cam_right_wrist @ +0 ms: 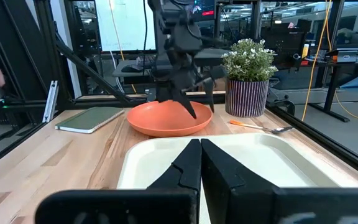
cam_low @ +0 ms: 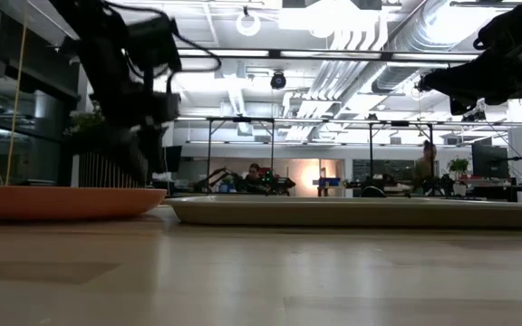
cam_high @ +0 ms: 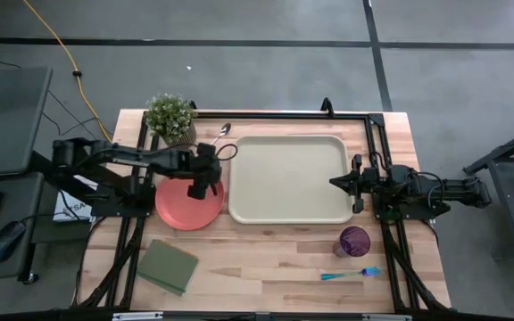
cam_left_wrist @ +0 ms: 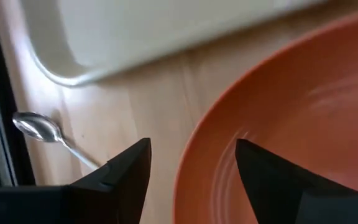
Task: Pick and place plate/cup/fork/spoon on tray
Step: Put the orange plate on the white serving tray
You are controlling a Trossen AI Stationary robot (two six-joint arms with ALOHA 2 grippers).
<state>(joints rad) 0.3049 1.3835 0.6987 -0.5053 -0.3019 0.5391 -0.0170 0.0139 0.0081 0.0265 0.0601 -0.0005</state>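
Observation:
The orange-red plate lies flat on the table, left of the beige tray. My left gripper is open and points steeply down at the plate's right rim, one finger over the plate and one outside it. The frames do not show it touching. The orange-handled spoon lies by the tray's far left corner. The purple cup stands near the tray's near right corner, and the blue fork lies nearer still. My right gripper is shut and level over the tray's right edge.
A potted plant stands at the far left, just behind the plate. A flat green pad lies near the front left. A black frame rail runs along the table's far edge and down both sides. Bare wood lies between pad and fork.

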